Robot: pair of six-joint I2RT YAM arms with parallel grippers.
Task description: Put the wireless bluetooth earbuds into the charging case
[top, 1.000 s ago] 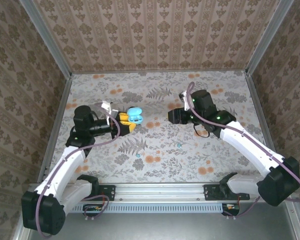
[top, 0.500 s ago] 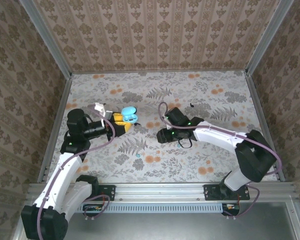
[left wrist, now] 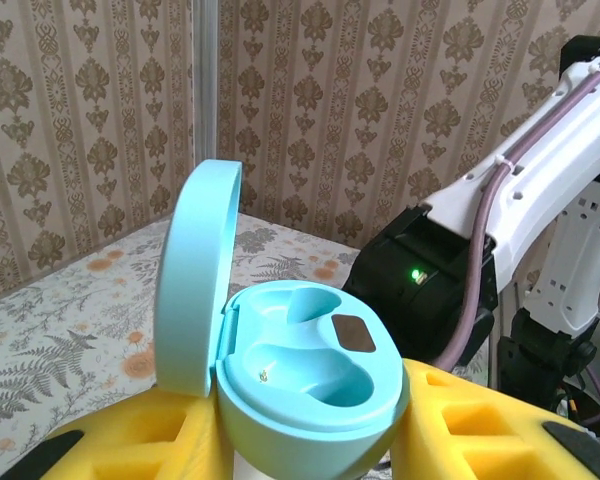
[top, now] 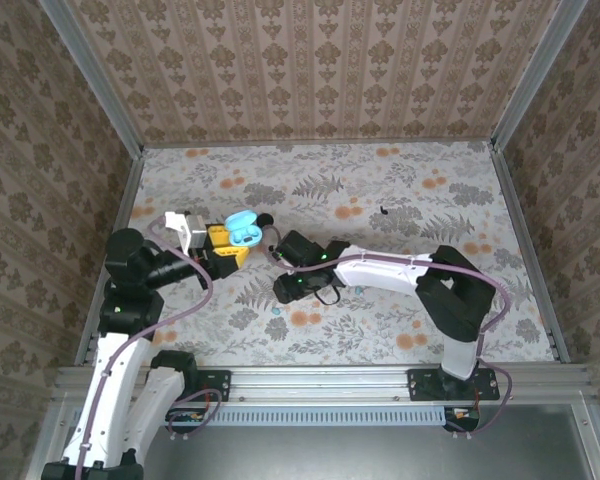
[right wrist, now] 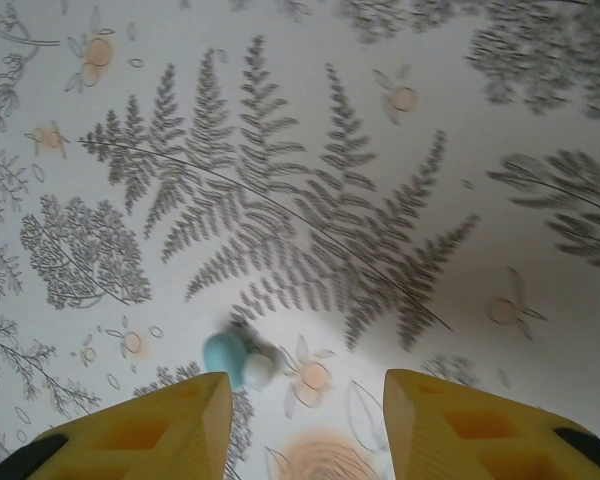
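The charging case (left wrist: 310,370) is a teal egg-shaped shell with its lid standing open, and both wells inside are bare. My left gripper (left wrist: 310,450) is shut on it between yellow fingers and holds it above the table's left side, where the case (top: 242,230) also shows from above. One small teal-and-white earbud (right wrist: 230,360) lies on the floral table, just beyond my right gripper's left fingertip (right wrist: 195,410). My right gripper (right wrist: 300,430) is open above the table with nothing between its fingers. From above, the earbud (top: 277,311) sits just below the right gripper (top: 284,292).
The floral tabletop (top: 400,300) is walled in by patterned panels on three sides. A tiny dark speck (top: 383,211) lies at the back right. The right arm (top: 380,268) stretches across the middle, and its wrist is close to the left gripper (top: 225,248).
The right arm has swung left across the table to the teal earbud, its jaws narrowing a little. The left arm has drawn back left, still holding the open case.
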